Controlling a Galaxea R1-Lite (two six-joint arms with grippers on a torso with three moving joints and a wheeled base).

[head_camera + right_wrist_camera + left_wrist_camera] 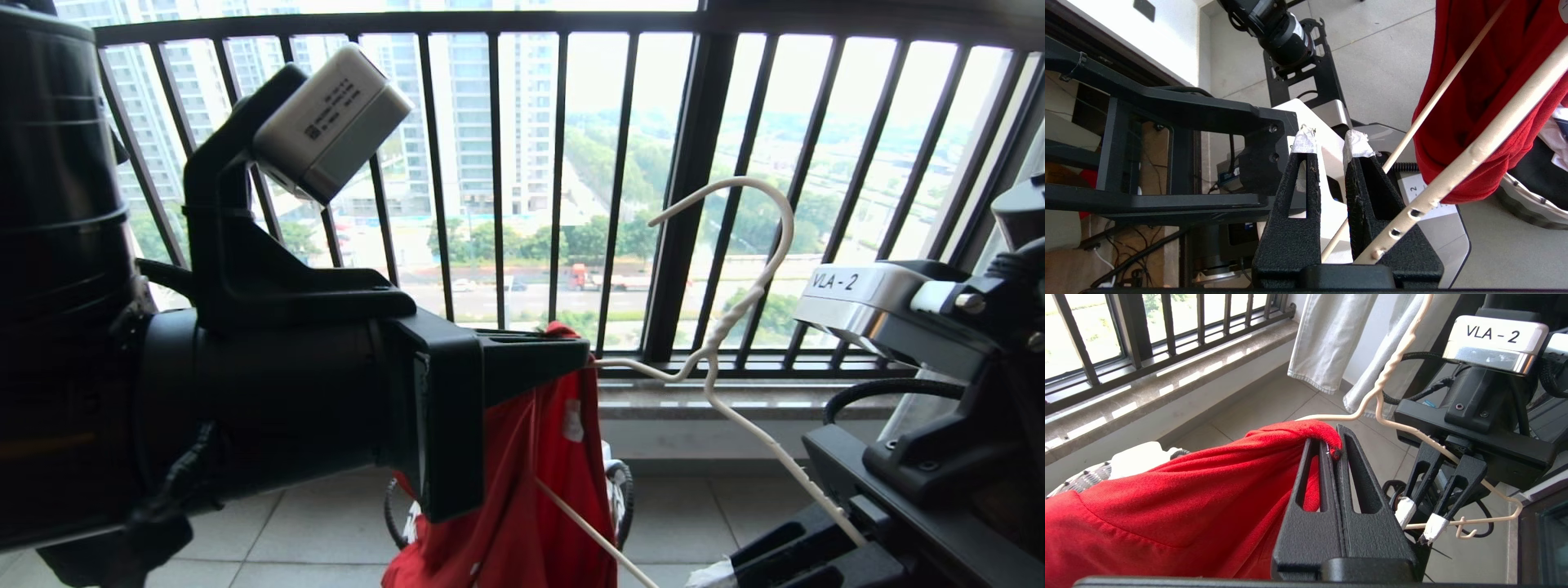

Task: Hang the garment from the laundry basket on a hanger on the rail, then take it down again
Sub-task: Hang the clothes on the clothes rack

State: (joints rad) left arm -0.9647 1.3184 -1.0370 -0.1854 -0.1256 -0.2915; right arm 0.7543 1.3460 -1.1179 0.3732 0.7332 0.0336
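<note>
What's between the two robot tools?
In the left wrist view, only the hanger's bare wire spans between left tool, pinching the red T-shirt, and right tool.

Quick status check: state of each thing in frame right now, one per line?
left gripper: jaws shut, pinching the garment's edge
garment: lifted, bunched, hanging from the left gripper, not on the hanger
right gripper: jaws shut on the hanger's shoulder arm
hanger: off the rail, tilted, hook up
laundry basket: on the floor below the garment, something white inside
</note>
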